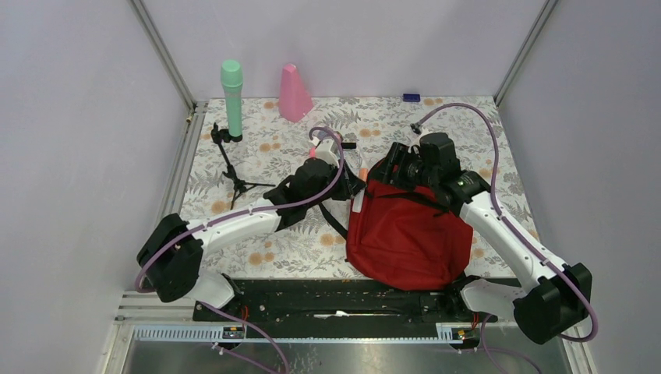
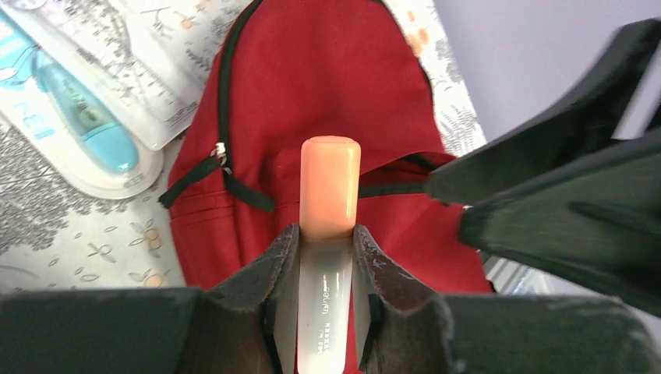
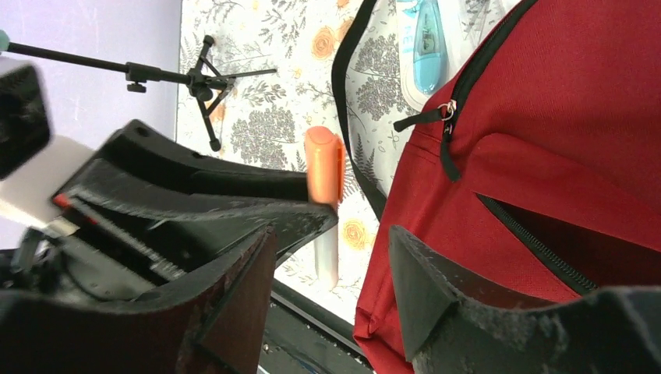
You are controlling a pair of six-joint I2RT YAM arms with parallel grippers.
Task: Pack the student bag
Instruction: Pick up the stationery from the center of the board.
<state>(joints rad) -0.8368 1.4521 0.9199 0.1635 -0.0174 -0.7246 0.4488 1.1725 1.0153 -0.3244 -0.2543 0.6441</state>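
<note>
The student bag [image 1: 405, 234], red with black straps, lies on the flowered table right of centre. My left gripper [image 2: 327, 230] is shut on a marker [image 2: 330, 187] with an orange cap and a pale barrel, held over the bag's [image 2: 312, 93] top. My right gripper [image 3: 331, 234] stands open at the bag's [image 3: 546, 140] upper edge, its right finger [image 3: 421, 273] above the red fabric. A zipped pocket [image 3: 546, 234] gapes open just beyond that finger. Seen from the right wrist, the marker [image 3: 323, 167] hangs in the left gripper beside the bag. From above, the two grippers [image 1: 355, 175] [image 1: 394, 160] sit close together.
Blister packs with a blue item [image 2: 78, 117] lie on the table left of the bag's top. A small black tripod [image 1: 234, 175], a green cylinder [image 1: 231, 93] and a pink cone [image 1: 295, 93] stand at the back left. A small blue object [image 1: 411, 97] lies at the back wall.
</note>
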